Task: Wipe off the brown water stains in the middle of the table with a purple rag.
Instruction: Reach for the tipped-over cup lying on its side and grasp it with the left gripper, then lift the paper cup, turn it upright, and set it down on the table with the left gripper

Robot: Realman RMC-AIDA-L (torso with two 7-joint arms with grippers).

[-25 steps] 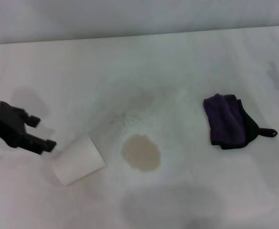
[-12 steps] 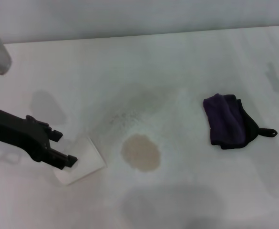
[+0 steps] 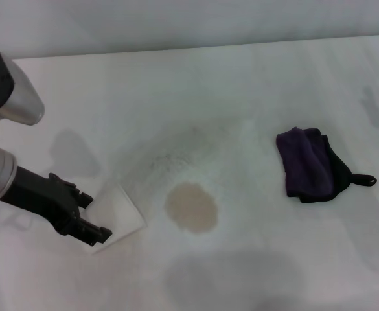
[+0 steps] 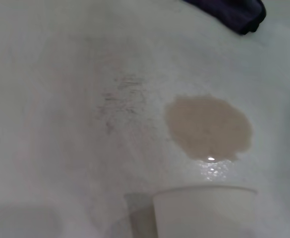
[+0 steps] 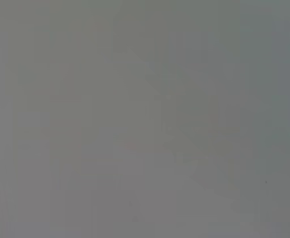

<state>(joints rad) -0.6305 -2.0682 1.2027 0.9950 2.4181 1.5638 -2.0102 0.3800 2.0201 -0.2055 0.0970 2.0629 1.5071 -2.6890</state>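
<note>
Attention is drawn to the left gripper (image 3: 93, 217), which is seen low over the table (image 3: 241, 84) with its black fingers spread wide. One finger is placed on each side of the near end of a white paper cup (image 3: 119, 214) lying on its side, so the cup sits partly between the parted jaws. Whether the fingers already press on the cup wall cannot be told; nothing is seen clamped, and the claw is judged unclenched.

Just beyond the cup, on the side away from the claw, the brown water stains (image 3: 191, 207) are found as one tan oval patch, still wet-looking, with a small glint at the edge nearest the cup in the left wrist view. A faint grey speckled smudge (image 4: 122, 96) lies near the patch.

Well past the stain, far from the claw, the purple rag (image 3: 309, 164) lies crumpled and untouched. The cup is probably being cleared first, since it lies beside the patch to be wiped.

Nothing of the right gripper is shown; a blank grey field is all that its wrist view gives.
</note>
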